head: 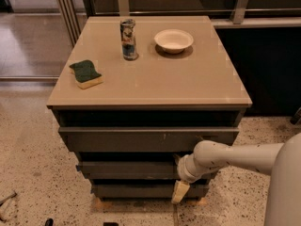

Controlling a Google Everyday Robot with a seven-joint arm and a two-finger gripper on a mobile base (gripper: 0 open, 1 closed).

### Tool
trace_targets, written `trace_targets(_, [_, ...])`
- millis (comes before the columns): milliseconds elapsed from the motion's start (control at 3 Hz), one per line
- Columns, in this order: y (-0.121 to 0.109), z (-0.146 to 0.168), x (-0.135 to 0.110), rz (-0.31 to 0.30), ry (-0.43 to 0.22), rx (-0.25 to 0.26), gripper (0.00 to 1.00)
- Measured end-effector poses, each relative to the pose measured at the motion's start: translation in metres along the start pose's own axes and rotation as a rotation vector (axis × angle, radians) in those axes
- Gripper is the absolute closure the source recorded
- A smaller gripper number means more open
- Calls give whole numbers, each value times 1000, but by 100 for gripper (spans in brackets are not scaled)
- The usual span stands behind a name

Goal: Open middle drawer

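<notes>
Down at about 5 o'clock, the white arm's cream-tipped end effector [181,180] hangs at the 3 o'clock end of the middle drawer [127,169], a plain dark grey-brown strip between the wider scratched drawer front [141,139] above and the narrower front [136,190] below. It is released, not clenched. On the tan desk [188,84] sit a green sponge [86,73] at 9 o'clock, and a printed can [128,39] and white bowl [173,40] near 12.

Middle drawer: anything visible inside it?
No. The middle drawer shows only its front; that front and the top drawer above it hide the interior. The end effector sits at the right end of the middle drawer's front.
</notes>
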State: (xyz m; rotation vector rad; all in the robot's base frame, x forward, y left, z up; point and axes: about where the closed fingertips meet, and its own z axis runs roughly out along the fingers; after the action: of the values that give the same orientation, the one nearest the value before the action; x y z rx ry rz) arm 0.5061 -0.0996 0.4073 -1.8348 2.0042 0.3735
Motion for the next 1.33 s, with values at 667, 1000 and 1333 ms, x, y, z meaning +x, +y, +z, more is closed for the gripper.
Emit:
trace_targets(667, [18, -3, -5, 6, -20, -71, 0])
trace_targets(1000, [41, -16, -8, -1, -29, -93, 0])
trace_targets(1333, [71, -29, -7, -4, -23, -140, 0])
